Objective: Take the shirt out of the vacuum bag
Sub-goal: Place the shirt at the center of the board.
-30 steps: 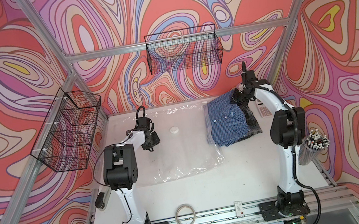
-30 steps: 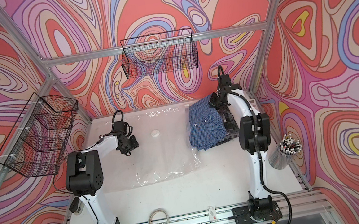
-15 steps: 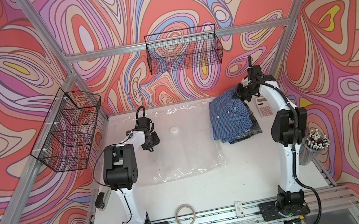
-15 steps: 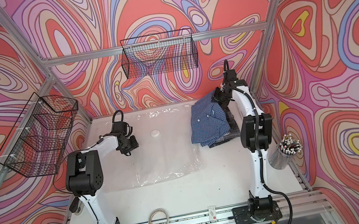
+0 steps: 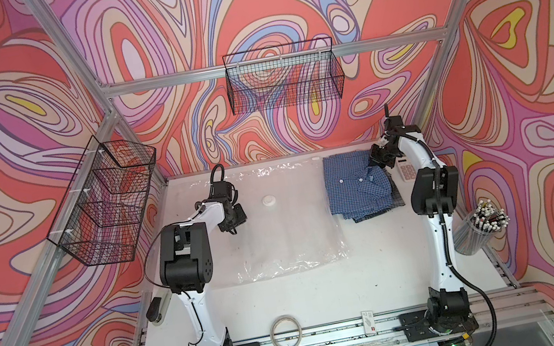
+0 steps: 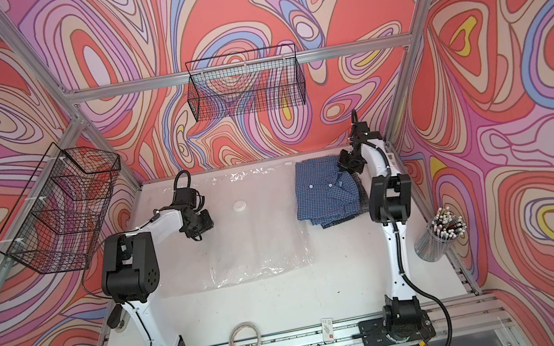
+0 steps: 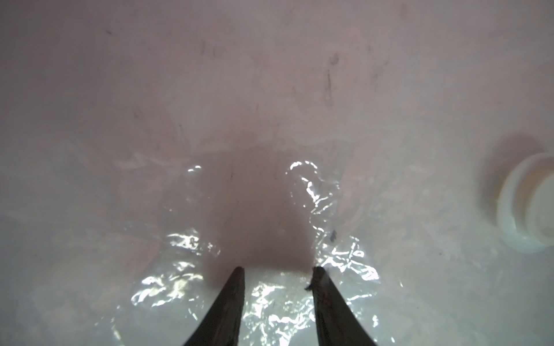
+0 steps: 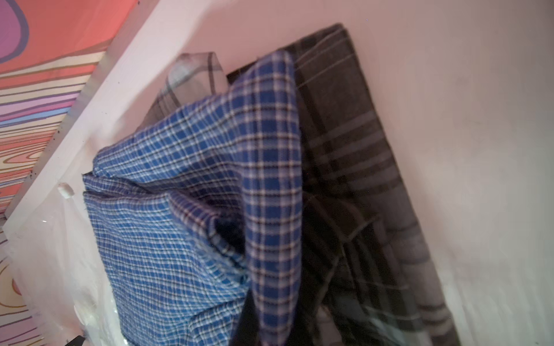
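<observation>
Blue, limp shirt is lying right of the slippery vacuum bag, collar best pinched; left gripper parted, hold of right gripper unclear.

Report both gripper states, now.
Left gripper: open, jaws apart over the vacuum bag.
Right gripper: closed; it sits at the blue shirt.

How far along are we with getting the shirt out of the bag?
Done: the blue shirt lies beside the flat vacuum bag, apparently out. In hand: the right gripper sits at the shirt's far corner, a fold raised toward it; grip unclear. The left gripper is open over the bag. Left: confirm release.
</observation>
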Controlling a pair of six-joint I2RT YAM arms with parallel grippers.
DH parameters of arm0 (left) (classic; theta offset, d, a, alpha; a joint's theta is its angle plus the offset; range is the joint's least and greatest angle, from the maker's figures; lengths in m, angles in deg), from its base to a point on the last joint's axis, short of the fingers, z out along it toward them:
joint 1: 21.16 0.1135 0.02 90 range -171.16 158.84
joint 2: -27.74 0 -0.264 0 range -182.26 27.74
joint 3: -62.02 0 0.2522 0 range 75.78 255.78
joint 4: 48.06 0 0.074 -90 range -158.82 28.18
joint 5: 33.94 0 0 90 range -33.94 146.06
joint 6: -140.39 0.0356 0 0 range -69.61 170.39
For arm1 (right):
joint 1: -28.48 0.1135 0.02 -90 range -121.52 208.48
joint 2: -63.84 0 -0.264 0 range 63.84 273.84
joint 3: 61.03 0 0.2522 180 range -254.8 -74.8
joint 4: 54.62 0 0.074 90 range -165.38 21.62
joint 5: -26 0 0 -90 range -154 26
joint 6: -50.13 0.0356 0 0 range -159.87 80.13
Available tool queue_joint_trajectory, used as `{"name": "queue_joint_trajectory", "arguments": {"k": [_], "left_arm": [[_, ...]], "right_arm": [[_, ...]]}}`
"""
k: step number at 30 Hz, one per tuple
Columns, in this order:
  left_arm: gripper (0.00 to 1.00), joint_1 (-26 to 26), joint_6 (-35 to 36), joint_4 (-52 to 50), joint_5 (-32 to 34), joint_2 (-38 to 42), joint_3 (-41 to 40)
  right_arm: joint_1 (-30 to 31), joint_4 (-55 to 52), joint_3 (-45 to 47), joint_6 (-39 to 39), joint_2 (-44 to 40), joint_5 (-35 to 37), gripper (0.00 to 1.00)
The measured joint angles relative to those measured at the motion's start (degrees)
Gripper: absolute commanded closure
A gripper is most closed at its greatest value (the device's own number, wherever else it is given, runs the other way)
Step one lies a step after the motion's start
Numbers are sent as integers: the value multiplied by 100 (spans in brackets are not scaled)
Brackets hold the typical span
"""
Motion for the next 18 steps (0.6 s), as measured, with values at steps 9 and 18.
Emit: {"name": "queue_joint_trajectory", "arguments": {"k": [9,18], "left_arm": [[60,-37,2,-37,92,-31,39],[60,-37,2,-39,105,-33,44]], "right_arm": [[-166,1014,1965,-321,-962,-208,56],[-254,2004,3729,-345,-1821,-529,53]]}}
